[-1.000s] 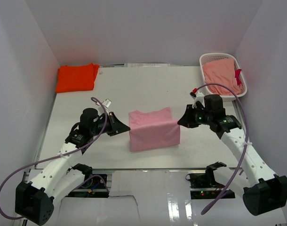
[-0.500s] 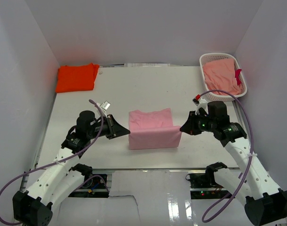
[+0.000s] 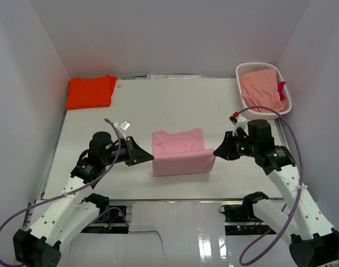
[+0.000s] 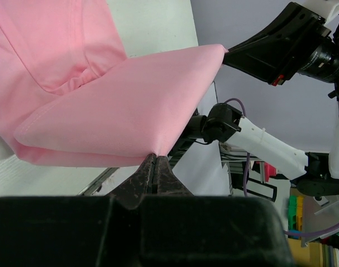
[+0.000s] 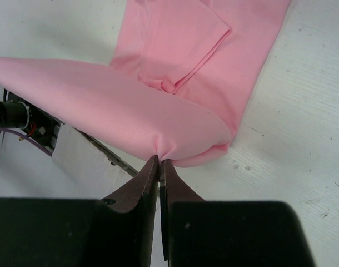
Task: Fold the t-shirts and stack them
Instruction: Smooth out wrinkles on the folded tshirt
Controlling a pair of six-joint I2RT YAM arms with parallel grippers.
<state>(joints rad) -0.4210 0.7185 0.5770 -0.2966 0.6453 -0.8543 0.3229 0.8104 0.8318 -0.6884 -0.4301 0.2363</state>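
Top external view: an orange t-shirt (image 3: 90, 92) is seen folded at the far left corner of the table (image 3: 158, 105). At the middle, a pink t-shirt (image 3: 180, 153) is raised by its near edge, its far part lying flat. Its left corner is pinched by the left gripper (image 3: 151, 158), its right corner by the right gripper (image 3: 215, 152). A white basket (image 3: 240, 71) holding pinkish cloth (image 3: 261, 86) is seen far right.

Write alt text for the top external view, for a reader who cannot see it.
A light pink t-shirt lies at the middle of the table with its near edge raised, the left tool and right tool each shut on one end of that edge. An orange t-shirt lies folded far left; a white basket holding salmon cloth sits far right.
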